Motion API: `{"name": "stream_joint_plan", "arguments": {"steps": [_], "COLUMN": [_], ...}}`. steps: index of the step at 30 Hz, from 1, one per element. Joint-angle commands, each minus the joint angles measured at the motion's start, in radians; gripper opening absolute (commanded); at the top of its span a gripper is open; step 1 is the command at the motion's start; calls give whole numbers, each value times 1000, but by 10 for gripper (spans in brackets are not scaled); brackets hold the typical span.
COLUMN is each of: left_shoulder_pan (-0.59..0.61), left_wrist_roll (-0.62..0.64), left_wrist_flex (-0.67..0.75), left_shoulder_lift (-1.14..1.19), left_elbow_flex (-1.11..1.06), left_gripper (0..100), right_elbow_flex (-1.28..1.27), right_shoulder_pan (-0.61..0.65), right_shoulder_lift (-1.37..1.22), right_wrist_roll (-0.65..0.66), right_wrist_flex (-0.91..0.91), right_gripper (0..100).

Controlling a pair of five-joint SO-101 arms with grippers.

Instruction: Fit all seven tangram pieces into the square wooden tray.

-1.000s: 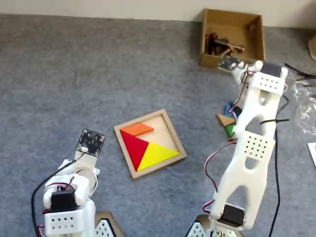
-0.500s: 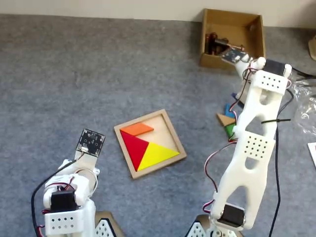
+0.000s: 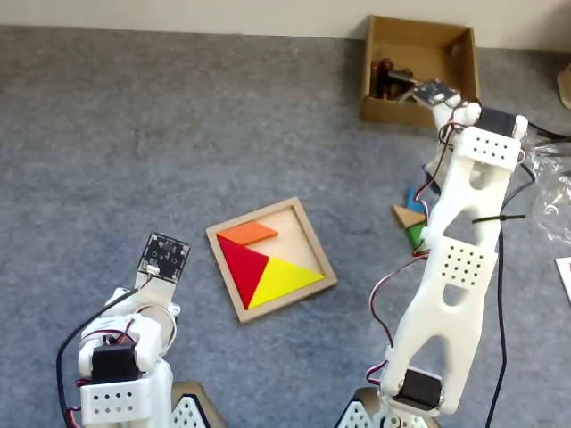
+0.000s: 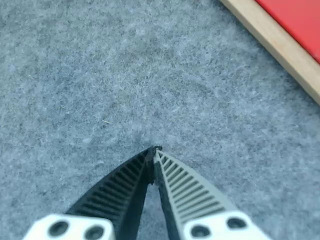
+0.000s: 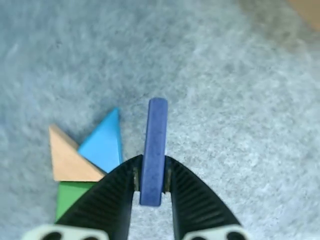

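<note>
Holding three tangram pieces [image 3: 243,259], square wooden tray [image 3: 318,242]

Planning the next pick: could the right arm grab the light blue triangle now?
Probably not yet: the right gripper is shut on the dark blue piece. The light blue triangle lies uncovered, touching the tan triangle.
</note>
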State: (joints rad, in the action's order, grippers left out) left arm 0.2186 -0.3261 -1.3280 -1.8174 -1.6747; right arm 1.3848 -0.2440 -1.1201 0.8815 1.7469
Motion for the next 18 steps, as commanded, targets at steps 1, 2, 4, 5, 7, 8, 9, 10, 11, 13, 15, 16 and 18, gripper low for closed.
{"name": "stream_joint_plan", "arguments": {"steps": [1, 2, 4, 5, 7, 8, 9, 10, 11, 13, 15, 16, 18], "left_shoulder_pan": [4, 4, 4, 4, 4, 4, 4, 4, 4, 4, 4, 4, 4], "left_wrist_roll": [11, 11, 11, 11, 11, 11, 11, 11, 11, 11, 11, 11, 11], "left_wrist_flex": [-8, -8, -8, -8, -8, -8, -8, -8, -8, -8, -8, -8, -8], "left_shoulder_lift": [-10, -10, -10, -10, -10, -10, -10, -10, -10, -10, -10, -10, -10], "left_elbow_flex": [-21, -21, -21, -21, -21, -21, -21, -21, -21, -21, -21, -21, -21], "left_gripper": [14, 14, 14, 14, 14, 14, 14, 14, 14, 14, 14, 14, 14], "right_elbow_flex": [50, 50, 41, 12, -74, -120, -177, -246, -314, -443, -561, -618, -728], "right_shoulder_pan": [-7, -5, 5, 7, 10, 16, 27, 35, 44, 70, 101, 117, 153], "right_shoulder_lift": [31, 36, 67, 93, 153, 194, 239, 286, 335, 444, 556, 615, 734], "right_wrist_roll": [-37, -38, -40, -54, -84, -84, -84, -83, -83, -83, -83, -83, -84], "right_wrist_flex": [19, 19, 21, 21, 21, 19, 19, 19, 19, 18, 18, 18, 18], "right_gripper": [5, 5, 5, 5, 5, 5, 5, 5, 5, 5, 5, 5, 5]}}
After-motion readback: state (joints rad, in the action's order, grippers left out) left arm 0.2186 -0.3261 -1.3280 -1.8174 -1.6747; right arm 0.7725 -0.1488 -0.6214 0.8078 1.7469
